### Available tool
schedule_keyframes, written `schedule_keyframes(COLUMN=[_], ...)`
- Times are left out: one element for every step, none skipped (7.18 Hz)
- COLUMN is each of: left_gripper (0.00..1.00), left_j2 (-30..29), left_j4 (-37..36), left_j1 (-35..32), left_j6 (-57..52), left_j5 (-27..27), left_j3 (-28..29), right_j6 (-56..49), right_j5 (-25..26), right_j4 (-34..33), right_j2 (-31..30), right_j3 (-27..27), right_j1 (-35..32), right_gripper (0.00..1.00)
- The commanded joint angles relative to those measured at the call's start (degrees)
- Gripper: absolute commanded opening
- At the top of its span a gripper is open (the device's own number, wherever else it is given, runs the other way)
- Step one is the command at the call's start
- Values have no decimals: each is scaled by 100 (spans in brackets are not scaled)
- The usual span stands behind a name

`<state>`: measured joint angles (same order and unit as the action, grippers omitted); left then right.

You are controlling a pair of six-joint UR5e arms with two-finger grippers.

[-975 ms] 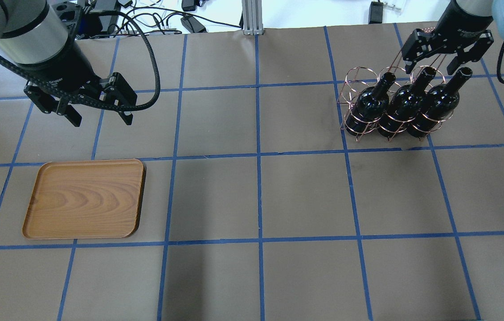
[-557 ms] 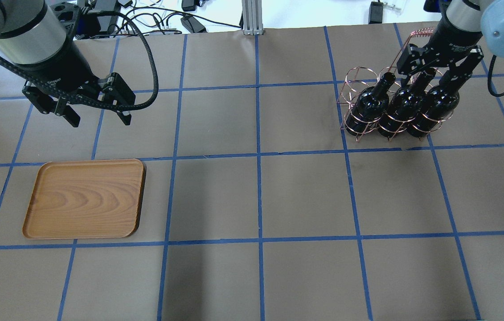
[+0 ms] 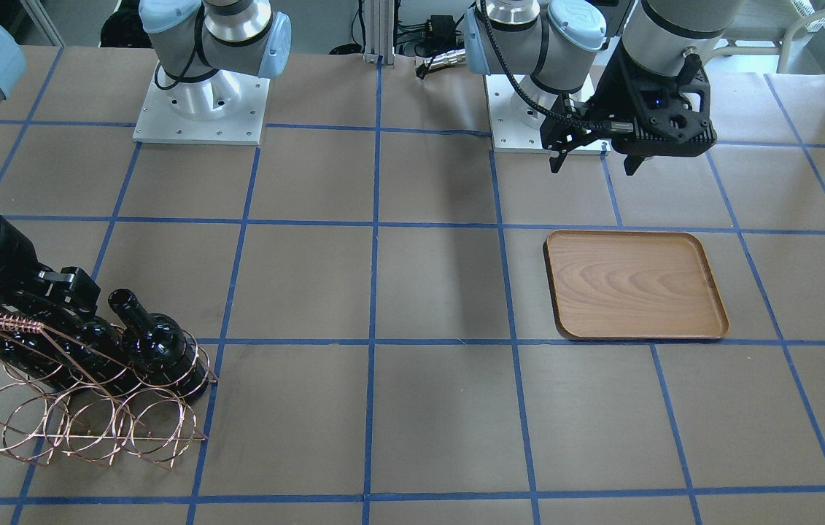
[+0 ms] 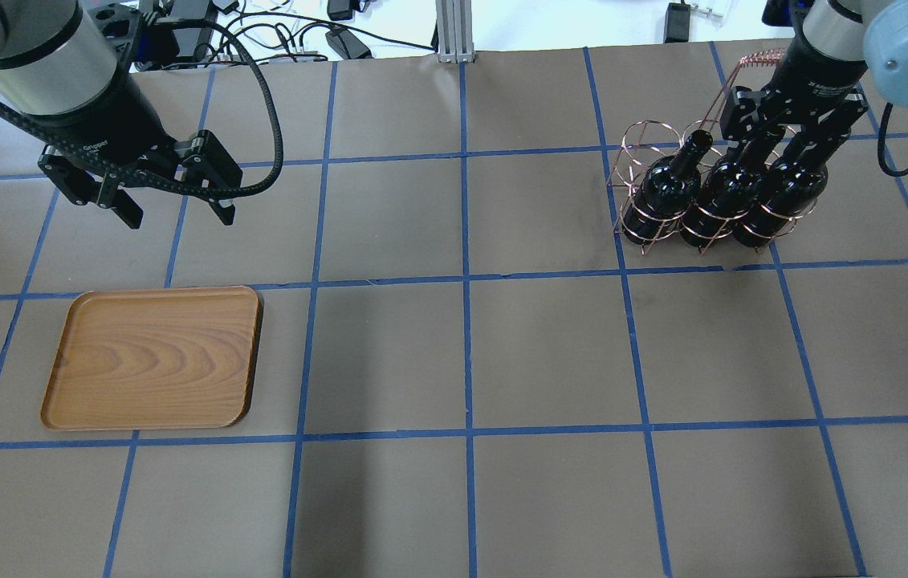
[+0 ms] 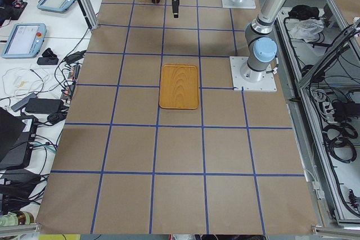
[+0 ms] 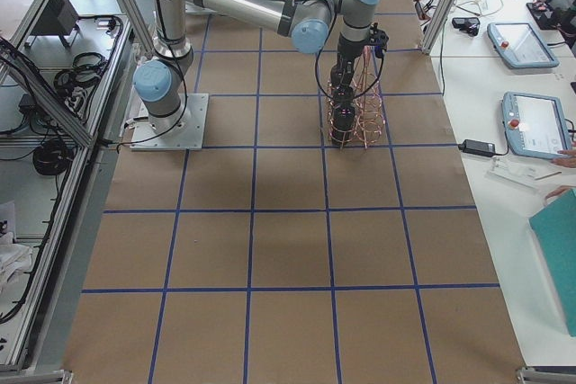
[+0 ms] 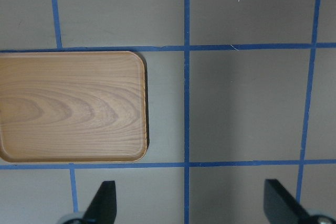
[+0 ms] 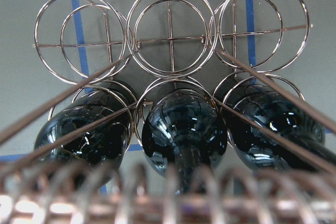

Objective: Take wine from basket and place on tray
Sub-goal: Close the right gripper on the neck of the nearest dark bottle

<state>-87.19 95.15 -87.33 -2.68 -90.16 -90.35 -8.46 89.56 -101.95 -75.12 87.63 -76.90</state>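
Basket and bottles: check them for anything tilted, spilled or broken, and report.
Nothing stands out. All three wine bottles stand upright and intact in one row of rings in the basket. There is no spill on the table around them. The basket's other row of rings is empty.

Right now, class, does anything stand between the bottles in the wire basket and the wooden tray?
Nothing visible does: only table lies between the basket and the tray. The left gripper hangs beside the tray, off that path.
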Motion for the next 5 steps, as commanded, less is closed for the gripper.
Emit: schedule_keyframes(left_gripper=[100,100,100,100,100], left_j2=[0,-9,0,0,0], left_j4=[3,3,3,3,-6], left_j1=[6,6,6,14,6], left_j6=[-4,-4,-4,-4,-4], left_j5=[-2,7,7,7,7], left_j3=[0,-9,-9,-9,0], right_j6=[-7,2,-24,-33,-42], right_j5=[-26,-43,-44,-35,-35], right_j4=[-79,-71,-79,-79,-79], right_j2=[50,59,59,59,68], right_j3=[-18,-9,-18,-18,-18], right_j1=[0,0,0,0,0], right_gripper=[66,57,44,41,40])
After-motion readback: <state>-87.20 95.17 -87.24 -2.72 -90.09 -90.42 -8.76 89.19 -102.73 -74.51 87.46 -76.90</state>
